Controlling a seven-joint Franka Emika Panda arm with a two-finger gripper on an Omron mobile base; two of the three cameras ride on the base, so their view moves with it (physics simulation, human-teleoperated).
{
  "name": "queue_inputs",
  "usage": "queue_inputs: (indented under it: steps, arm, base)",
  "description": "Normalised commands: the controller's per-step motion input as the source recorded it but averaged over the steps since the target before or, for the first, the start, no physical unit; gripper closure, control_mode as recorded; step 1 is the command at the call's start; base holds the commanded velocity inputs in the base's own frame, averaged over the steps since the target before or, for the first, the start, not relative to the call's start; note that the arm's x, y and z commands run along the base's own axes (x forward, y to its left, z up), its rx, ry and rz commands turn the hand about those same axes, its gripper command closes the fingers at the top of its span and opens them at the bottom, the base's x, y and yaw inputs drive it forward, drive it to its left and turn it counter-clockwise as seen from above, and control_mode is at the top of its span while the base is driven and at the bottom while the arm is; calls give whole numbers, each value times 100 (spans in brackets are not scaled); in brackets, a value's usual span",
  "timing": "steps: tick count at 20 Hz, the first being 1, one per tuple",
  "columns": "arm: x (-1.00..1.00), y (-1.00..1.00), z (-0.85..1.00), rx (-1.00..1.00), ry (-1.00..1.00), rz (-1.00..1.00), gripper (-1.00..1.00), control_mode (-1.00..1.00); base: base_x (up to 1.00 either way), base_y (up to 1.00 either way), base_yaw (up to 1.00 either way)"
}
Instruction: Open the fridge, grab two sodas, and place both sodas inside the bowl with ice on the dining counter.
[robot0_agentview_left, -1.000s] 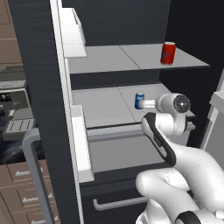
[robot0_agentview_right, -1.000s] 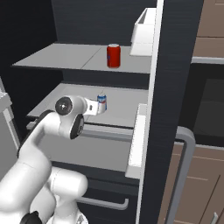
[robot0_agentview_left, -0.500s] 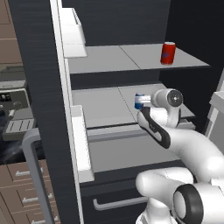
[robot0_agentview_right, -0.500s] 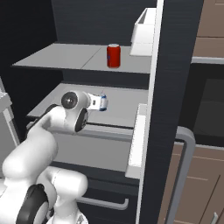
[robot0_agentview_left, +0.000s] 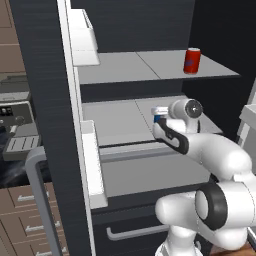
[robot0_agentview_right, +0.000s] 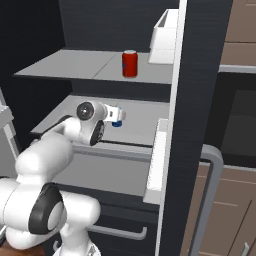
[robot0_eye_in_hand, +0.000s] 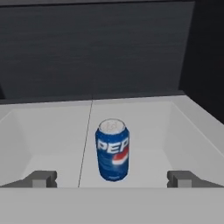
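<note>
Fingers (robot0_eye_in_hand: 112, 179): spread wide, holding nothing.
Blue can (robot0_eye_in_hand: 112, 150): upright on the fridge (robot0_agentview_left: 47, 75) shelf, just ahead, centred between the fingers.
Red can (robot0_agentview_left: 192, 61): shelf above.

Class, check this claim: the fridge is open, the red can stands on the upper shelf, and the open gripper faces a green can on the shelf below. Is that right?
Not quite: the can before the open gripper is blue, as the hand view shows. The fridge is open and the red can stands on the upper shelf.

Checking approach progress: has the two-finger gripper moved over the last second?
Yes. The open gripper has advanced deeper into the fridge, over the pale grey shelf, closing on the upright blue soda can, which still stands ahead of its fingertips.
</note>
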Motion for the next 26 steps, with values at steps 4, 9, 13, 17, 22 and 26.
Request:
queue_inputs:
  steps: [4,9,13,17,22,26]
  arm:
    - [32,0,-13,0,0,0,-100,-100]
    - [31,0,-9,0,0,0,-100,-100]
    - [30,0,-11,0,0,0,-100,-100]
    - [24,0,-14,0,0,0,-100,-100]
    - [16,-3,-22,0,0,0,-100,-100]
    - [15,-6,-16,0,0,0,-100,-100]
  base:
    - [0,0,0]
    - [0,0,0]
    - [0,0,0]
    - [0,0,0]
    - [0,0,0]
    - [0,0,0]
